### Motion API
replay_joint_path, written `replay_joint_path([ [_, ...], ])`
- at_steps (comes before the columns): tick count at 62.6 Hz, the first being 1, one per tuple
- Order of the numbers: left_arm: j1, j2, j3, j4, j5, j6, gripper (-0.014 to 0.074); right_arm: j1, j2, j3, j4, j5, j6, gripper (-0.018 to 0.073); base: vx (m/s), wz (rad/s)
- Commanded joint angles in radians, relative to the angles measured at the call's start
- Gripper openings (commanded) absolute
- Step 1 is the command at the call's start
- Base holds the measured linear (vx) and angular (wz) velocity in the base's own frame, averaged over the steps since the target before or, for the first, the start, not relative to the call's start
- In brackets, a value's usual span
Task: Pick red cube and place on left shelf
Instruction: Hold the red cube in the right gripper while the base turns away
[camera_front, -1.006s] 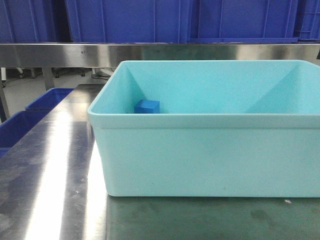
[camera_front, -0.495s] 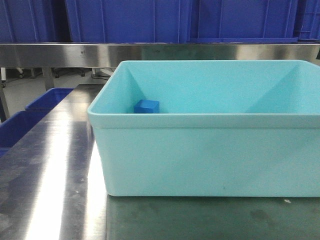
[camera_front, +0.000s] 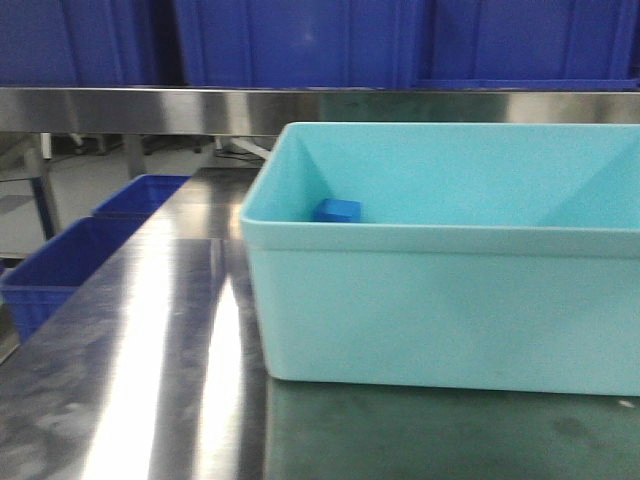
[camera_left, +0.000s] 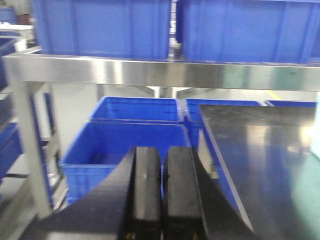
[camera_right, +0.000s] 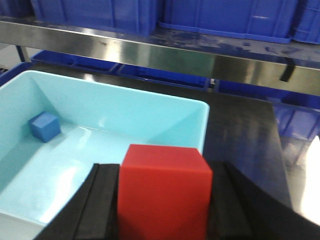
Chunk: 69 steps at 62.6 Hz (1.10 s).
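The teal bin (camera_front: 440, 300) sits farther toward 3 o'clock than before, so I judge we're turning shelfward, right jaws clenching the red cube (camera_right: 164, 192), left jaws closed empty.

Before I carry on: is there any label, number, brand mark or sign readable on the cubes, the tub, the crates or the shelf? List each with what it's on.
None can be read in any view.
The red cube in the right gripper, the blue cube, the light blue tub and the blue crates show plain surfaces.
The dark strip on the steel shelf edge carries no lettering.
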Motion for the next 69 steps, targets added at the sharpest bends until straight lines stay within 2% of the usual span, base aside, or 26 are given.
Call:
replay_joint_path([
  [1, -0.004, -0.012, 0.024, -0.004, -0.089, -0.005, 0.0102, -0.006, 0.008, -0.027, -0.029, -0.074, -0.009, 0.0127, -0.08, 0.48],
  [29, -0.006, -0.012, 0.024, -0.004, -0.089, -0.005, 0.0102, -0.006, 0.008, -0.027, -0.029, -0.074, -0.009, 0.0127, -0.08, 0.56],
  [69, -0.006, -0.012, 0.024, -0.004, -0.089, -0.005, 0.0102, -0.006, 0.008, -0.027, -0.029, -0.074, -0.009, 0.0127, -0.14, 0.87],
])
